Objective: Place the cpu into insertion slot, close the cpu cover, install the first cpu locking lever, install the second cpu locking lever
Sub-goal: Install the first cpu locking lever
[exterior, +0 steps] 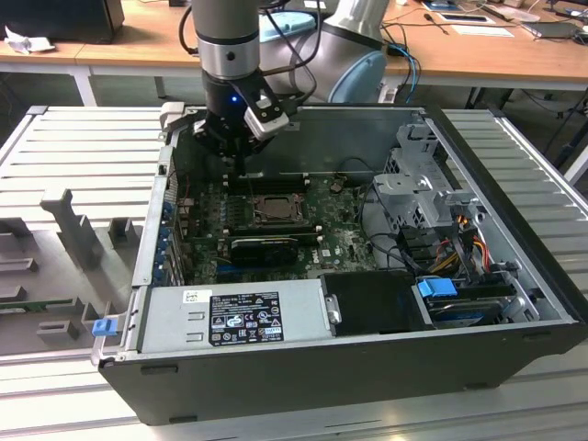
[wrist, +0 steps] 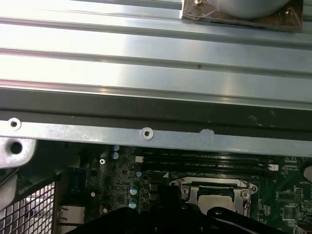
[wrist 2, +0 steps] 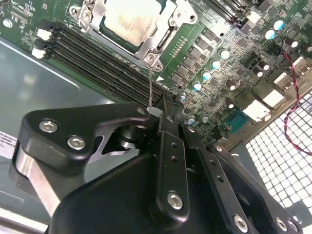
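Note:
The cpu (wrist 2: 129, 19) lies flat in its socket on the motherboard, pale and square. The silvery cpu cover (wrist 2: 161, 41) is down around it, framing the chip. A thin wire locking lever (wrist 2: 150, 83) stands up from the socket's corner, and its pale end touches the tips of my gripper (wrist 2: 168, 111), whose black fingers are shut together. In the exterior view my gripper (exterior: 237, 161) hangs just behind the socket (exterior: 274, 208), near the case's back wall. The first wrist view shows the cpu (wrist: 214, 201) inside the cover (wrist: 187, 191).
Black memory slots (wrist 2: 92, 58) run beside the socket. The case's metal wall (wrist: 146, 132) is close behind the gripper. A power supply (exterior: 230, 317) fills the case's front, with a drive cage (exterior: 418, 188) and cables (exterior: 459, 239) toward the exterior view's right.

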`<state>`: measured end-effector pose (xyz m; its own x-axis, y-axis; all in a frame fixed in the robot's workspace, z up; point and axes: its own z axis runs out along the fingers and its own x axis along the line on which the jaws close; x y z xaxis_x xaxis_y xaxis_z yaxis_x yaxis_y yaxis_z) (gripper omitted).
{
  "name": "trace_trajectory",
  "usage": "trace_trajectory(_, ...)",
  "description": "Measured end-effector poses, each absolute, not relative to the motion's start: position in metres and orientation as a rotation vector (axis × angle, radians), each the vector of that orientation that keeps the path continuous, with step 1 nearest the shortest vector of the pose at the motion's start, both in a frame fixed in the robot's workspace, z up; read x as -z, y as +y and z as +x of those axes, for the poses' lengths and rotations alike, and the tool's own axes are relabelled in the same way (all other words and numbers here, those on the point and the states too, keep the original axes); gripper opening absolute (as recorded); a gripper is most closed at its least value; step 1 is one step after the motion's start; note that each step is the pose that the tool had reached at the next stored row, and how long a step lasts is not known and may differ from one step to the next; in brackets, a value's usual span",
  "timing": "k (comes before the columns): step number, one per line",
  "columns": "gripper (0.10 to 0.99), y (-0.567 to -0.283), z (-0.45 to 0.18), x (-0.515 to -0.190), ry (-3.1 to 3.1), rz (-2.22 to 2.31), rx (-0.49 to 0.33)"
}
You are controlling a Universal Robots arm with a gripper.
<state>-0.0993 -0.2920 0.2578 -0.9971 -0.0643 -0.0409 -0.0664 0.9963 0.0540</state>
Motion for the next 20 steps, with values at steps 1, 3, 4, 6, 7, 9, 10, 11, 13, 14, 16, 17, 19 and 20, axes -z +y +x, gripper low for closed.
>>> trace_trajectory(1,0.106,-0.292,-0.099,-0.258,3.100,-0.101,-0.086)
trace_trajectory(3,0.106,-0.292,-0.098,-0.258,3.100,-0.101,-0.086)
trace_trajectory(4,0.106,-0.292,-0.098,-0.258,3.100,-0.101,-0.086)
trace_trajectory(6,0.106,-0.292,-0.097,-0.258,3.100,-0.101,-0.086)
trace_trajectory(7,0.106,-0.292,-0.097,-0.258,3.100,-0.101,-0.086)
trace_trajectory(9,0.106,-0.292,-0.095,-0.258,3.100,-0.101,-0.086)
trace_trajectory(10,0.106,-0.292,-0.094,-0.258,3.100,-0.101,-0.086)
trace_trajectory(11,0.106,-0.292,-0.094,-0.258,3.100,-0.101,-0.086)
trace_trajectory(13,0.106,-0.292,-0.093,-0.258,3.100,-0.101,-0.086)
trace_trajectory(14,0.106,-0.292,-0.092,-0.258,3.100,-0.101,-0.086)
trace_trajectory(16,0.106,-0.292,-0.090,-0.258,3.100,-0.102,-0.086)
trace_trajectory(17,0.106,-0.292,-0.089,-0.258,3.100,-0.101,-0.086)
trace_trajectory(19,0.106,-0.292,-0.088,-0.258,3.100,-0.101,-0.086)
trace_trajectory(20,0.106,-0.292,-0.088,-0.258,3.100,-0.101,-0.086)
